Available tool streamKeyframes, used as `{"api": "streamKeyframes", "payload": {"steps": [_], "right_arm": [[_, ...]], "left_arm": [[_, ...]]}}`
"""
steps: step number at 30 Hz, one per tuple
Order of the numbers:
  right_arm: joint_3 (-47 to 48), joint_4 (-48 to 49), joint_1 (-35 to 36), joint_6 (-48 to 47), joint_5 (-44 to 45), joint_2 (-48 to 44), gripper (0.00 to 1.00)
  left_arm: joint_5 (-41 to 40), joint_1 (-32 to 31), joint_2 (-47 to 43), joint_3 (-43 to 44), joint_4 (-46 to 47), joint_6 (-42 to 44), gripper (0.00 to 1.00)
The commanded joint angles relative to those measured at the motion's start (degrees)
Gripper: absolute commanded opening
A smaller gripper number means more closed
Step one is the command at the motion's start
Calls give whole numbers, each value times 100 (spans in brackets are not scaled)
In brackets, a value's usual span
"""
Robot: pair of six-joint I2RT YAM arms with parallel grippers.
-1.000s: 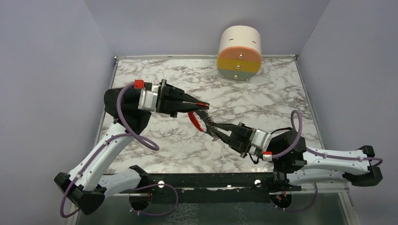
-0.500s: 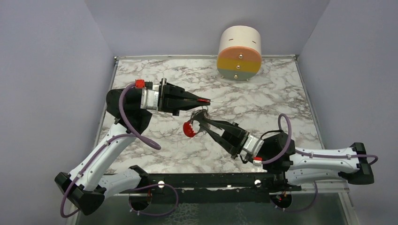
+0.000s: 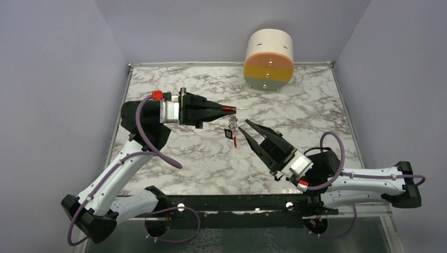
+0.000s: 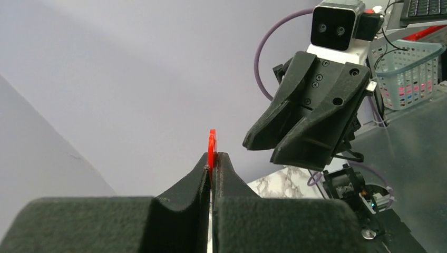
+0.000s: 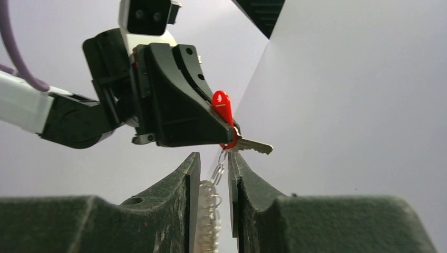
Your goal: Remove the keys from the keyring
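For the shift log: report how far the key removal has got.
Done: nothing yet, no key is off. In hand: the left gripper is shut on the red-headed key, and the keyring chain hangs from it just beyond the fingertips of the open right gripper. Left: free that key, then the dark-headed key lower on the chain.

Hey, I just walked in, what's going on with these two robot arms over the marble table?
The left pincer is shut on the red-headed key, holding it above the marble table with its blade sticking out. The keyring's silver chain hangs from that key, with a dark key lower down. The right pincer is open, its fingertips just short of the hanging chain without gripping it. Both keys look attached.
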Motion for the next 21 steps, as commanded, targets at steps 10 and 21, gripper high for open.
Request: {"api": "streamKeyframes", "payload": {"steps": [10, 21], "right_arm": [[200, 1138, 10, -768, 763, 728, 28], [232, 1355, 11, -1017, 786, 984, 28]], "left_arm": [[-203, -29, -156, -23, 70, 152, 0], [-174, -24, -163, -45, 67, 157, 0]]}}
